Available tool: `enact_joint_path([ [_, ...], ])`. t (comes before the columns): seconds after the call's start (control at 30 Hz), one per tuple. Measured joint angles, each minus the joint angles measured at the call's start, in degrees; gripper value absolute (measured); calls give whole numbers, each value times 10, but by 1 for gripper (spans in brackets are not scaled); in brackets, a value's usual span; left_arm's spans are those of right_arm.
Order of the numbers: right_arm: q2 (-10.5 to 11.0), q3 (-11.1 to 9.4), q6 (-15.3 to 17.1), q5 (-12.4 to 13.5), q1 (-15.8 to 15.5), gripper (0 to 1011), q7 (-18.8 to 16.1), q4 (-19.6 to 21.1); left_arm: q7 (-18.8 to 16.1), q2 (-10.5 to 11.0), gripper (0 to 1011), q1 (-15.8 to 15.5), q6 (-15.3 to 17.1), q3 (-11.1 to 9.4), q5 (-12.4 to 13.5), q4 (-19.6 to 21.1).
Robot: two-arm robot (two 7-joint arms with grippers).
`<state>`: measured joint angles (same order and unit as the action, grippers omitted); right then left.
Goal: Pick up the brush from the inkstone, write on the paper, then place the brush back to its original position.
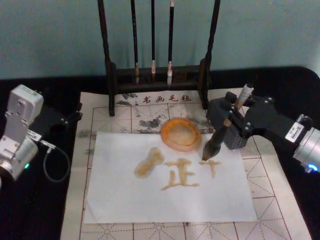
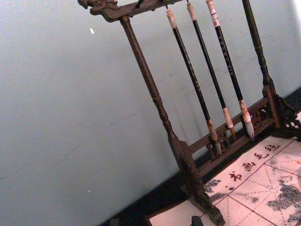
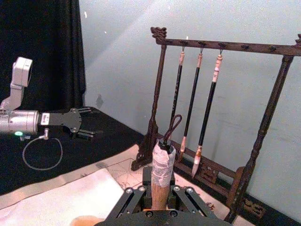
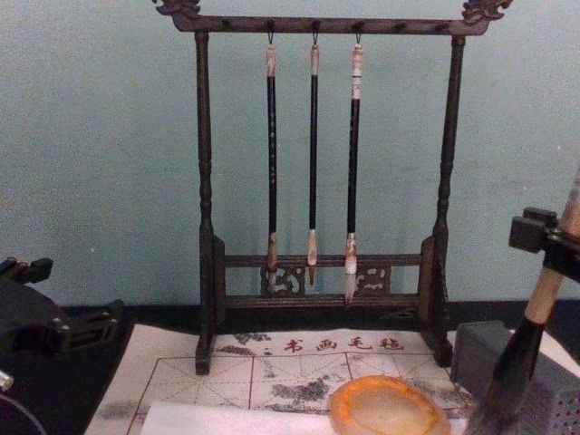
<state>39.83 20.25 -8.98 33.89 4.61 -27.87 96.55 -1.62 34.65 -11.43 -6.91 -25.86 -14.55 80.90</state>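
Note:
My right gripper (image 1: 229,123) is shut on the brush (image 1: 215,142), gripping its tan handle and holding it steeply tilted. The dark bristle tip touches the paper (image 1: 125,195) at a small cross-shaped wet stroke, just right of the inkstone (image 1: 181,132). More tan wet strokes and a blob lie on the white sheet left of the tip. In the right wrist view the taped handle end of the brush (image 3: 163,165) stands between the fingers (image 3: 126,200). In the chest view the brush (image 4: 521,362) hangs beside the inkstone (image 4: 390,408). My left gripper (image 1: 74,116) rests open at the table's left.
A dark wooden rack (image 1: 160,75) with three slim black-handled brushes (image 4: 313,154) stands behind the inkstone. The paper lies on a beige felt mat (image 1: 280,200) with a red grid. A grey perforated block (image 4: 480,353) sits under my right arm. Black cloth covers the table.

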Motion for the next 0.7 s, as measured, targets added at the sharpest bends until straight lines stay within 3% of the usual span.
enact_joint_path([
  [0.7,0,-32,1,-17,-43,185,-17,31,0,0,1001,0,0,0,0,0],
])
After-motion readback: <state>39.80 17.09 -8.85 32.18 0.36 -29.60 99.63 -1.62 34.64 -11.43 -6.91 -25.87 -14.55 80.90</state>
